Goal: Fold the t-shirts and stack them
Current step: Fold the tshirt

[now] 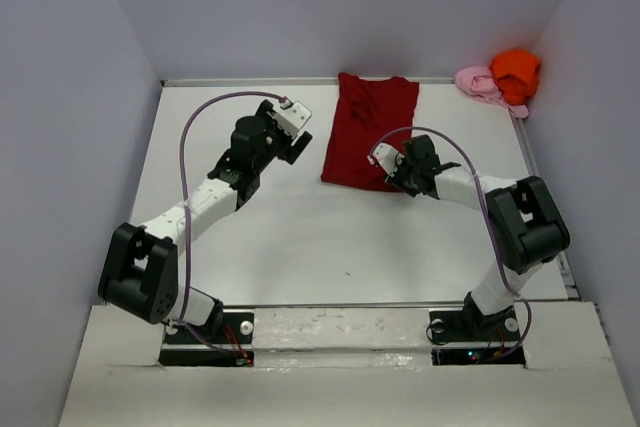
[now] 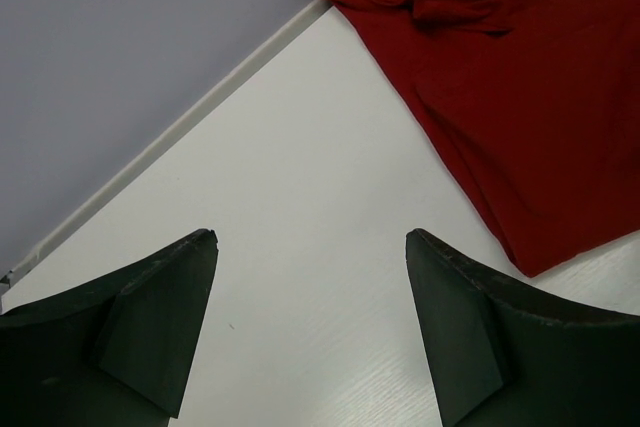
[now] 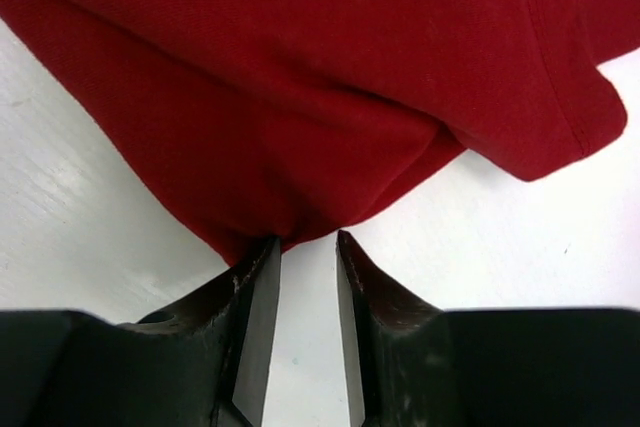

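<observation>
Toward the far middle of the table (image 1: 300, 247) lies the dark red t-shirt (image 1: 368, 127), spread as a long panel with rumpled folds at its far end by the back wall. The orange t-shirt (image 1: 516, 70) and the pink t-shirt (image 1: 480, 83) sit bunched together in the far right corner, apart from the red one.

The right gripper (image 3: 308, 242) is low at the red shirt's near right corner. Its fingers (image 3: 255, 297) stand a narrow gap apart, with the cloth's point hanging right at their tips. Bare table shows between them, and whether any fabric is caught there is hard to say from this angle. The left gripper (image 2: 310, 237) hangs over bare table just left of the shirt, fingers spread wide and holding nothing.

This cloth looks light, limp and several layers thick where it is doubled. It will likely drape and sag from any single hold, and the layers may slide off one another. The best purchase is probably on the hemmed edge at a corner, biting deep enough to trap every layer. A second hold at the other near corner would keep the panel from twisting.
</observation>
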`<act>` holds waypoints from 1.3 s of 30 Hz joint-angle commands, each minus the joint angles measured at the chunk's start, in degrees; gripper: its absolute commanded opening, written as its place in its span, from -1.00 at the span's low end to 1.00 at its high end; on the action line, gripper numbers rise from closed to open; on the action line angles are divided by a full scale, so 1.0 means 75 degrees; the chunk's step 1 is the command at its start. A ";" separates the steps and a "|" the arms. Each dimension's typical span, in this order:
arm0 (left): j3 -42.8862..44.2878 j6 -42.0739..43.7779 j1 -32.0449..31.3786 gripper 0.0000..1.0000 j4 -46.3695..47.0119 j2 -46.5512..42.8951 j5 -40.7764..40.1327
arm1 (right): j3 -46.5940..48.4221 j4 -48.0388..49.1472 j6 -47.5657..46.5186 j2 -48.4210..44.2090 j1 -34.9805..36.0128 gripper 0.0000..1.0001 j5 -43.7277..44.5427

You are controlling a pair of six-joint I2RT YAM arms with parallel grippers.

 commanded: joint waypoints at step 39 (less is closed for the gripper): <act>-0.0073 -0.0349 -0.0181 0.78 0.0387 -0.0041 -0.1167 | 0.0394 -0.0327 -0.0321 -0.0511 0.1620 0.19 0.0504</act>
